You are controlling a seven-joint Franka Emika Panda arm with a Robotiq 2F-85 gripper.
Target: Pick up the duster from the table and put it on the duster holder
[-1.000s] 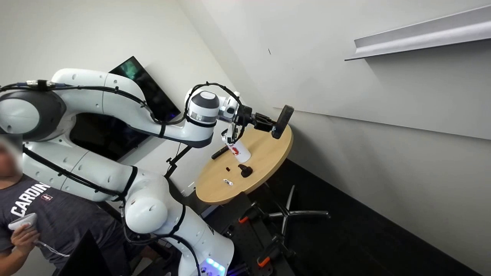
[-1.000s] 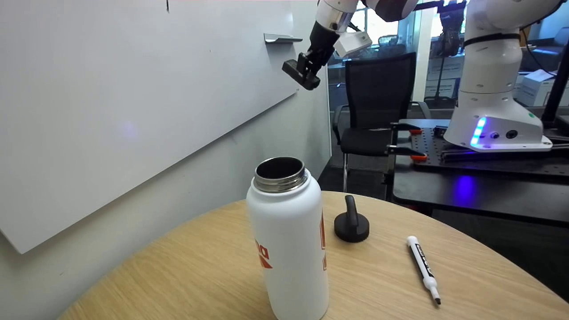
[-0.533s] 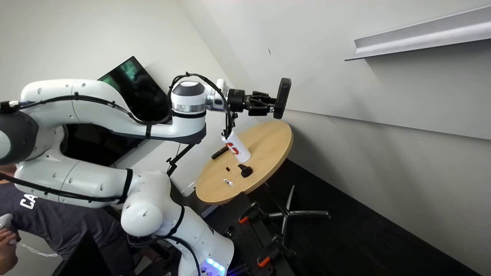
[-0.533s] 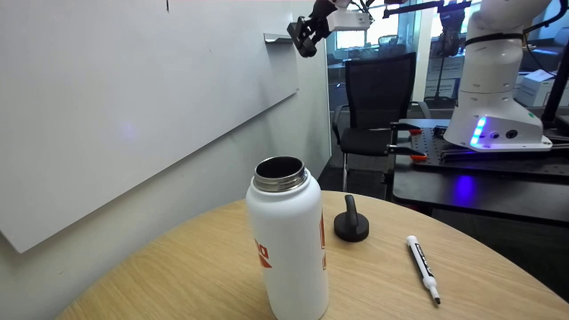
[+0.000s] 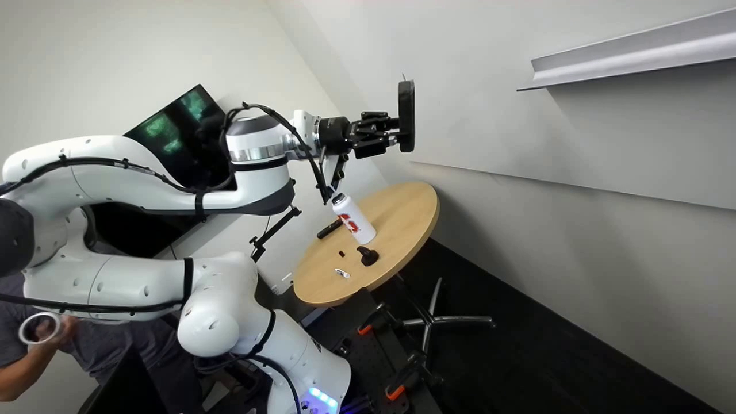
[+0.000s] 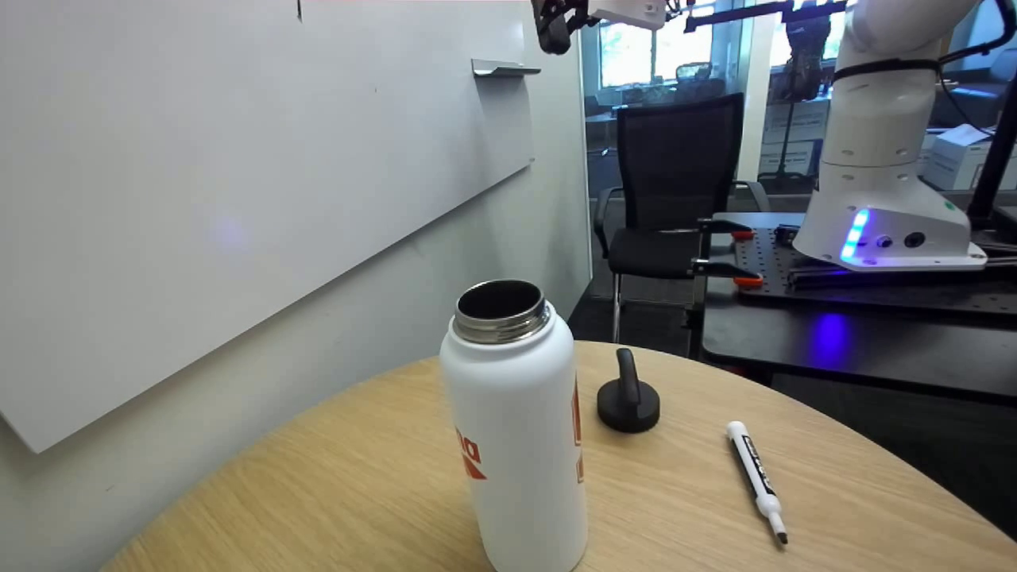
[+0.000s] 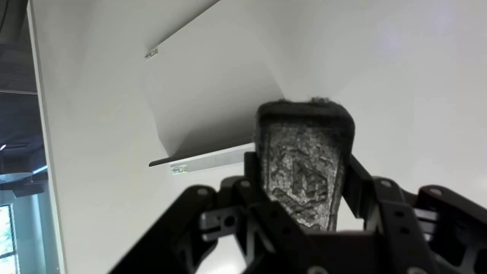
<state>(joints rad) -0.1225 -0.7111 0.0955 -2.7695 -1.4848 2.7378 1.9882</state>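
Observation:
My gripper [image 5: 394,131] is shut on the duster [image 5: 406,106], a black oblong block with a worn grey face. The duster stands about upright at the fingertips, well above the round wooden table [image 5: 405,215]. In the wrist view the duster [image 7: 300,163] sits between both fingers and hides part of the duster holder [image 7: 217,158]. The duster holder [image 5: 644,52] is a narrow pale ledge on the white wall, to the right of the gripper and apart from it. In an exterior view the holder [image 6: 504,70] lies lower than the duster [image 6: 554,33], which is partly cut off by the top edge.
On the table are a white bottle [image 6: 516,445] with red print, its black lid [image 6: 628,401] and a white marker [image 6: 756,481]. A black stick [image 5: 329,229] lies behind the bottle. A chair [image 6: 681,159] stands near the wall. A person is behind the arm.
My gripper has risen and moved back to the left in an exterior view, carrying the duster. The duster has turned from tilted to about upright. The table's things have not moved.

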